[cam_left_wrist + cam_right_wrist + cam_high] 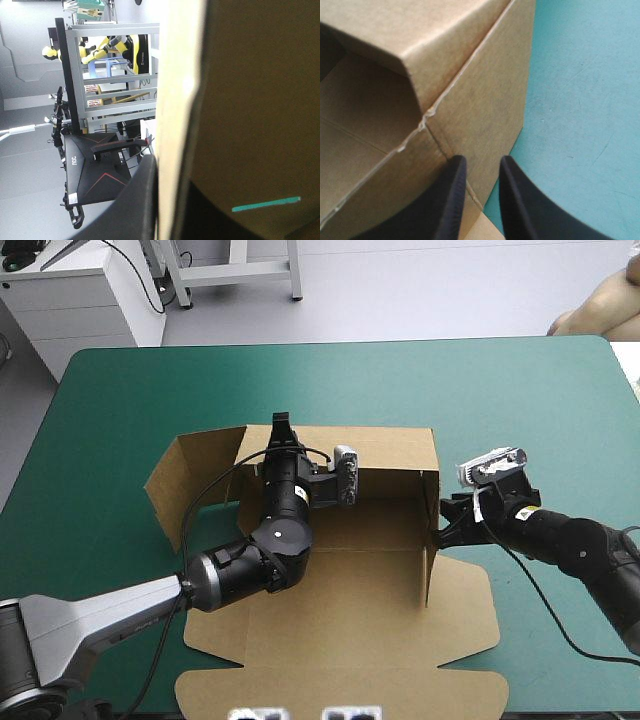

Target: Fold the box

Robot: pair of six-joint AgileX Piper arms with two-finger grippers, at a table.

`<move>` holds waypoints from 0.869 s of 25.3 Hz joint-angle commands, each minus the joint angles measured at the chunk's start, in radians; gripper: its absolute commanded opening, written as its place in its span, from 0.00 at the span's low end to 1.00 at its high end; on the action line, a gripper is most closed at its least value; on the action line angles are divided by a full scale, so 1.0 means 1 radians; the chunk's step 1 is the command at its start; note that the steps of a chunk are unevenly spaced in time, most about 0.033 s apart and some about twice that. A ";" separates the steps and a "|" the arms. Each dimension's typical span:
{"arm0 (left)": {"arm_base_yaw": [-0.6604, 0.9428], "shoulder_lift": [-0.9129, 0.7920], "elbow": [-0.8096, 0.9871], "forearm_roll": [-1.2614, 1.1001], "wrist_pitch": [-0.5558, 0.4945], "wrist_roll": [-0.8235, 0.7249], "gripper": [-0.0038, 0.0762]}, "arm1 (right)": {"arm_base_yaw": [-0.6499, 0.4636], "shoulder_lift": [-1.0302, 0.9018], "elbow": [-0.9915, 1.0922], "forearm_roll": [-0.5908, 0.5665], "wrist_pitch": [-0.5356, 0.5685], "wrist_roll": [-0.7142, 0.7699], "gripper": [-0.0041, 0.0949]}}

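On the brown cardboard box (340,585), left jaws pinched the back wall, right jaws were open beside the right wall; any uneven tug could've popped that corner open, imo.

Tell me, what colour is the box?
Brown: the box shows it best in the high view.
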State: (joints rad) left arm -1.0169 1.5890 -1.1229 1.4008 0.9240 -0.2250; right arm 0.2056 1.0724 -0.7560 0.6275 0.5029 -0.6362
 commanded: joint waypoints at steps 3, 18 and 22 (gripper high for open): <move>-0.004 -0.043 -0.028 0.066 0.037 -0.020 0.04 | -0.003 -0.021 -0.034 0.014 0.064 -0.157 0.76; -0.004 -0.043 -0.028 0.066 0.039 -0.020 0.04 | -0.003 -0.103 -0.034 -0.071 0.346 -0.193 0.72; -0.004 -0.041 -0.028 0.066 0.037 -0.020 0.04 | -0.003 -0.133 -0.034 -0.040 0.214 -0.196 0.72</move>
State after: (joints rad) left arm -1.0181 1.5874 -1.1229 1.4030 0.9311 -0.2250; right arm 0.2042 0.9684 -0.7628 0.5408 0.8232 -0.8342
